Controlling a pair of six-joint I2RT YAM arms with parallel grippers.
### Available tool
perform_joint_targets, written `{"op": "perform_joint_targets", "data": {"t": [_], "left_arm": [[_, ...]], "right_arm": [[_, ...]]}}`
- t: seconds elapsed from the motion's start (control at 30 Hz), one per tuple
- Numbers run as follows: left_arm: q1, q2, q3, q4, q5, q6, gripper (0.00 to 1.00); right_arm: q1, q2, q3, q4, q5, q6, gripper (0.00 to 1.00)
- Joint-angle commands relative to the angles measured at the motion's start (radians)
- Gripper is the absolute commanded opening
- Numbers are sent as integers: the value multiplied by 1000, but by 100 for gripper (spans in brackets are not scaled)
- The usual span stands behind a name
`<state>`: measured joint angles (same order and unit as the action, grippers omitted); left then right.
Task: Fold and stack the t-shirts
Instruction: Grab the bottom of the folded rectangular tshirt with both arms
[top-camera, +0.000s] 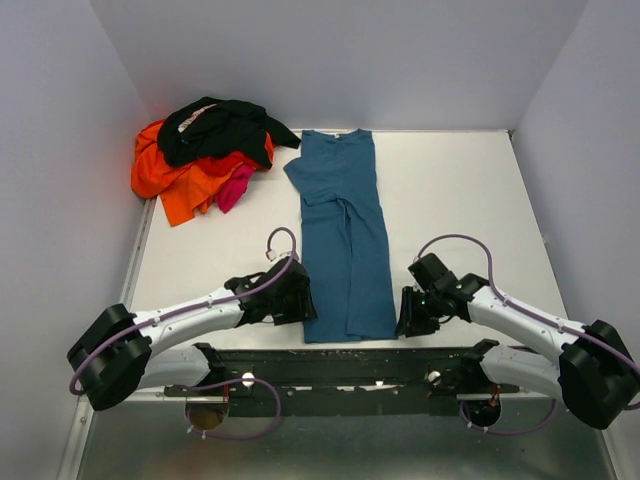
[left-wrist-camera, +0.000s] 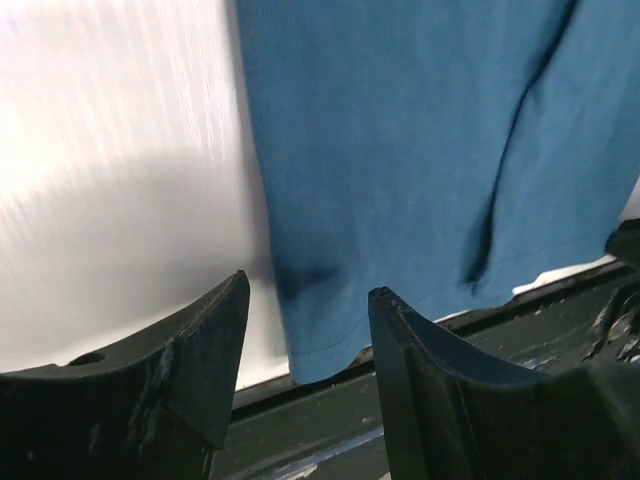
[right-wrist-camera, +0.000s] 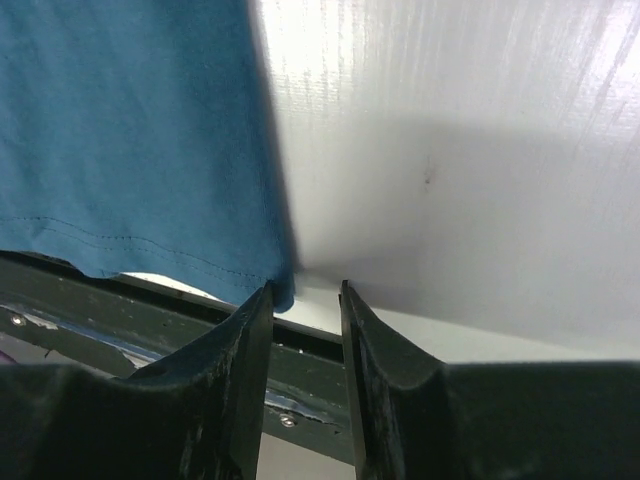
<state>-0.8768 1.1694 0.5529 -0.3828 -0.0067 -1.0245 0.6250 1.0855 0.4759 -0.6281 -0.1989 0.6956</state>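
Observation:
The teal-blue t-shirt (top-camera: 345, 240) lies flat mid-table, folded into a long narrow strip with its hem toward me. My left gripper (top-camera: 300, 300) sits at the hem's left corner. In the left wrist view that gripper (left-wrist-camera: 309, 285) is open, and the shirt (left-wrist-camera: 420, 130) hangs its corner beyond the gap, ungripped. My right gripper (top-camera: 405, 312) sits at the hem's right corner. In the right wrist view it (right-wrist-camera: 306, 287) is open a little, with the shirt (right-wrist-camera: 120, 130) ending beside the left fingertip (right-wrist-camera: 262, 300). The other t-shirts lie heaped at the back left: black (top-camera: 220, 128), orange (top-camera: 170, 180), magenta (top-camera: 236, 187).
The white table (top-camera: 460, 200) is walled on the left, back and right. A black rail (top-camera: 350, 365) runs along its near edge, just under the shirt's hem, and shows in both wrist views (left-wrist-camera: 330, 420) (right-wrist-camera: 120, 300).

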Motion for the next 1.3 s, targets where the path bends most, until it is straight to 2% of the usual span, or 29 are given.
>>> {"op": "perform_joint_targets", "data": {"t": [0.0,0.3,0.53,0.6,0.7,0.73,0.8,0.93,1.2,1.27], "left_arm": [[-51,32,-33,25,65,-81,63],[-77,15,-117,91,116,-143,55],[-87,42,-117,99,132,-148,44],[-87,45,-116,76,128,-144,41],[-87,32,-107,15,108,-134,33],[-87,24,-105,-5,100,-129,33],[-87,7,-102,-54,85,-121,43],[-85,-37,-119,-76,80,-129,47],[-87,-59,-142,-18,93,-157,27],[-87,-57,-143,13,106,-158,26]], "right_arm": [[12,20,-20,34,-43,19,41],[15,-6,3,30,-43,12,41],[16,40,-9,62,-59,5,40],[18,37,-16,64,-60,10,35],[18,19,-20,47,-47,19,17],[18,10,-20,39,-39,21,13],[18,-4,-19,19,-25,25,3],[18,-22,-23,4,-20,30,1],[18,-38,-48,16,-43,33,1],[18,-36,-48,21,-48,33,1]]}}
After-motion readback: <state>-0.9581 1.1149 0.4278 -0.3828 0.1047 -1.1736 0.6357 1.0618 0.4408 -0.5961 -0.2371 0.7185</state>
